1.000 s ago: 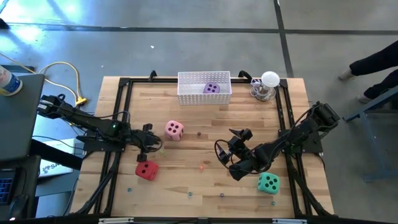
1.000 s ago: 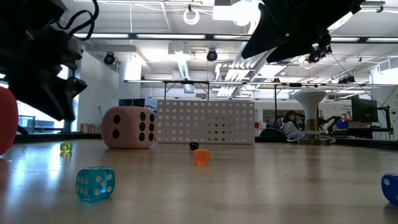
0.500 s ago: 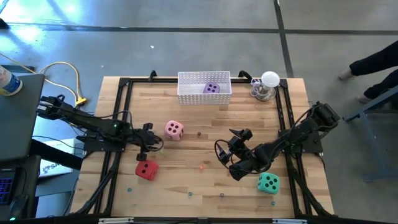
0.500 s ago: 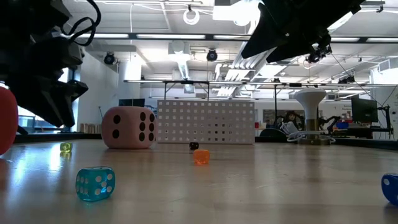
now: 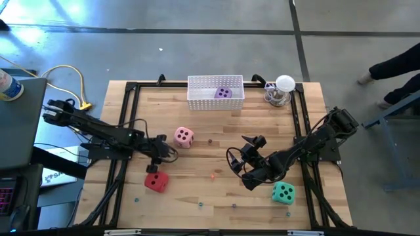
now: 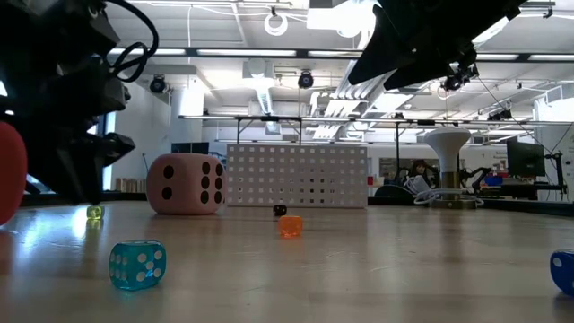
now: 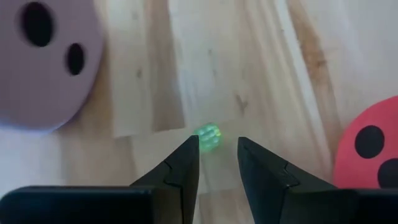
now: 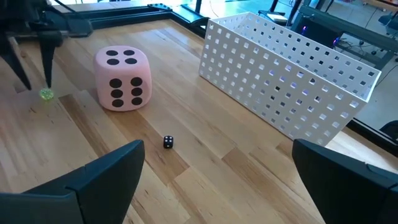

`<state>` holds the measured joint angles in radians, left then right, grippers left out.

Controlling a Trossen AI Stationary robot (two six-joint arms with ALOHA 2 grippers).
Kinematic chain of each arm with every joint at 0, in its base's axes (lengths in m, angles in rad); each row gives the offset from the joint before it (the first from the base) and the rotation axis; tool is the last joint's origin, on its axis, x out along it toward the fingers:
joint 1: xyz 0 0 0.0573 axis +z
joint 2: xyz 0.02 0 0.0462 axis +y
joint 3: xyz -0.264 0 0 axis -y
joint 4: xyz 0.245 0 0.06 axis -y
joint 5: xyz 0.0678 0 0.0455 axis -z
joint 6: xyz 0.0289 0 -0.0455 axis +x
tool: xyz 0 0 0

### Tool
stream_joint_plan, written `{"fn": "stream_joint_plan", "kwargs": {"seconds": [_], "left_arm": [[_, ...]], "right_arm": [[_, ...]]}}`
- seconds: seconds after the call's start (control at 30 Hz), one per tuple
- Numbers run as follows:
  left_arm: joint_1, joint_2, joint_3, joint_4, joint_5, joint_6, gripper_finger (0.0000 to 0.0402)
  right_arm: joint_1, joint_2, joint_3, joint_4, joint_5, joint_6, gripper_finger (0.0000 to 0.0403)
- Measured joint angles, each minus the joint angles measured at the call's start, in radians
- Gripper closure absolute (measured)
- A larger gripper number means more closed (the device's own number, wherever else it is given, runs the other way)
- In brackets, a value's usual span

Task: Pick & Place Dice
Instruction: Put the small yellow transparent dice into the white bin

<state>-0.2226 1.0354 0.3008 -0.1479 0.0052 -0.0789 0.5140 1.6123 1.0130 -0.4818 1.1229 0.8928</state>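
The left gripper (image 7: 217,158) hangs low over the table (image 5: 216,124) with its two fingers (image 7: 180,171) a narrow gap apart and nothing between them; a tiny green die (image 7: 208,137) lies on the wood just ahead of the tips. Beside it sit the pink die (image 5: 184,137) on one side and the red die (image 5: 155,179) on the other, both near but not touched. The right gripper (image 5: 246,167) waits over the table's right half with its fingers (image 8: 99,180) spread wide and empty, the teal die (image 5: 283,192) just beside it. The purple die (image 5: 223,93) lies inside the white basket (image 5: 197,92) at the far edge. A small black die (image 8: 168,142) and a small orange die (image 6: 290,226) rest on the open wood.
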Motion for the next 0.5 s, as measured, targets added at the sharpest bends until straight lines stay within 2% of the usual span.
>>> {"fn": "stream_joint_plan", "kwargs": {"seconds": [0.23,0.5], "left_arm": [[0.000,0.056,0.000,0.055,0.014,0.025,0.0296],[0.000,0.062,-0.001,0.108,0.011,0.037,0.0296]], "right_arm": [[0.000,0.000,0.000,0.000,0.000,0.000,0.0003],[0.000,0.000,0.000,0.000,0.000,0.000,0.0003]]}}
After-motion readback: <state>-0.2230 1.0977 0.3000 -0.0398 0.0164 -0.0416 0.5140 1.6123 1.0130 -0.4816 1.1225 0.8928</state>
